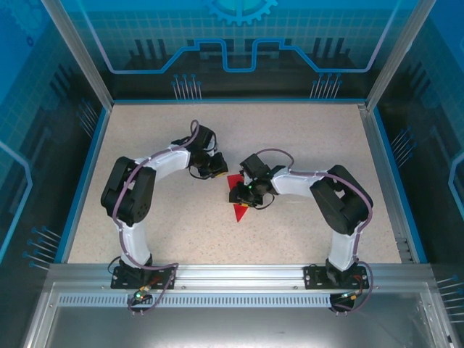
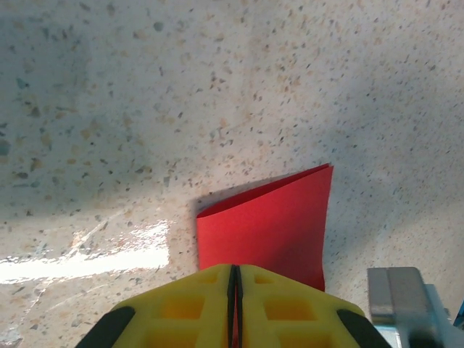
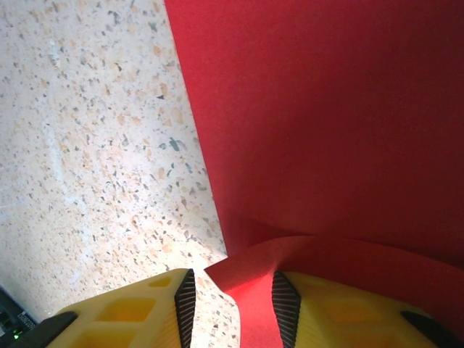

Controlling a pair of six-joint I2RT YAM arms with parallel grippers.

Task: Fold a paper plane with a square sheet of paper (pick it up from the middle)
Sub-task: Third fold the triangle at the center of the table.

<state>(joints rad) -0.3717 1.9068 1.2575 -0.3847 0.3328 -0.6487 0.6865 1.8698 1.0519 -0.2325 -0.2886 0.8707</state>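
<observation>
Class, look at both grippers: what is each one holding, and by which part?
The left gripper is nearly shut and holds nothing. The right gripper's jaws stand apart around a curled flap, so no firm hold.

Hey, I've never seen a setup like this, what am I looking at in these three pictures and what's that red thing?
These are two robot arms bolted to the near edge of a speckled table. One picture looks down from above; the other two come from cameras on each wrist, so the yellow fingers at the bottom are the arm's own. The red thing is a partly folded sheet of paper lying between the arms. The left hand is nearly shut, with nothing between its fingertips. The right hand has its fingers apart, with a curled flap of paper lying between them.
</observation>
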